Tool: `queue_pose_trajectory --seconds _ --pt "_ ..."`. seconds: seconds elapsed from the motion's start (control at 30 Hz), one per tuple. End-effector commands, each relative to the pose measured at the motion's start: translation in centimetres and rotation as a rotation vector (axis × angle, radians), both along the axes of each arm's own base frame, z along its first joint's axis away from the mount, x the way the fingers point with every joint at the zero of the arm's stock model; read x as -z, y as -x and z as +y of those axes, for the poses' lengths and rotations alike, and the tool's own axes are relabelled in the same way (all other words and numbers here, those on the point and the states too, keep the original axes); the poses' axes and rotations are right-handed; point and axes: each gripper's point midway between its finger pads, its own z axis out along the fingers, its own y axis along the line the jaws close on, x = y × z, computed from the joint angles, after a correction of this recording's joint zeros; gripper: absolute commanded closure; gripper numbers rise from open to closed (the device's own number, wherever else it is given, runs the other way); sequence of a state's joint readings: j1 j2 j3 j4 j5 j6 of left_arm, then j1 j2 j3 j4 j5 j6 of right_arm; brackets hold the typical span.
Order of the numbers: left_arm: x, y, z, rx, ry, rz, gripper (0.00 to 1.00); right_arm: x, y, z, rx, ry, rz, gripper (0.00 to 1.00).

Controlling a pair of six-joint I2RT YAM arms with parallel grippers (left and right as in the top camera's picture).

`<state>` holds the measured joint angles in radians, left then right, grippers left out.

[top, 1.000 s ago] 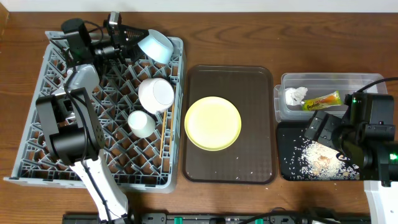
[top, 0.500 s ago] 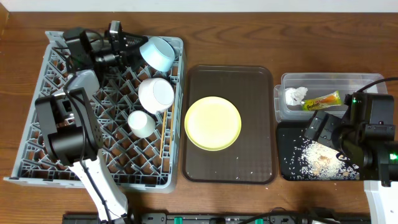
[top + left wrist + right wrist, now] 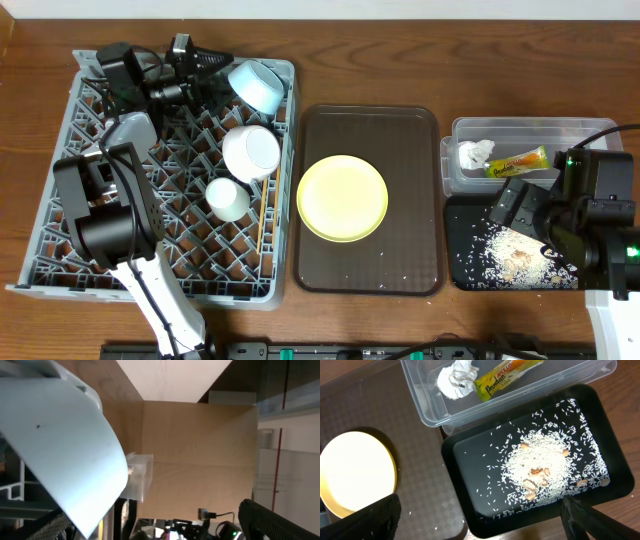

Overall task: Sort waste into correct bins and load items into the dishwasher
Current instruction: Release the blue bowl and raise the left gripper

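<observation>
One yellow-green plate [image 3: 342,197] unloaded, light blue bowl [image 3: 254,84] perched at the dish rack's [image 3: 45,235] far right corner.
Pull back carelessly and a finger [image 3: 280,520] could tip that tilted bowl over the rim onto the tabletop [image 3: 400,60]. Your left jaws stand wide, the bowl just beside them, unclamped; your right jaws gape empty above the rice [image 3: 540,467] in the black tray [image 3: 470,475]. The plate lies on the brown serving tray [image 3: 410,130].

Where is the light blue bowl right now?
Overhead view: the light blue bowl sits tilted in the far right corner of the grey dish rack, beside the left gripper, just behind the white bowl.
</observation>
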<state>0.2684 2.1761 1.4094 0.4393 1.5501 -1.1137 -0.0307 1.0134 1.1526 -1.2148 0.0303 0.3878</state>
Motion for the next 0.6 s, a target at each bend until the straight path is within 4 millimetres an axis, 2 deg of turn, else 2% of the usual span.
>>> queue_pose_trajectory --seconds 0.0,0.27,0.57 --pt "-1.2 0.9 0.0 0.014 0.021 0.030 0.03 -0.2 0.0 -0.3 0.001 0.011 -0.004 0.01" --pt "0.1 1.6 0.9 -0.009 0.043 0.096 0.02 -0.2 0.0 -0.3 0.002 0.011 -0.004 0.01" --pt "-1.6 2.1 1.7 -0.030 0.050 0.115 0.02 -0.2 0.0 -0.3 0.001 0.011 -0.004 0.01"
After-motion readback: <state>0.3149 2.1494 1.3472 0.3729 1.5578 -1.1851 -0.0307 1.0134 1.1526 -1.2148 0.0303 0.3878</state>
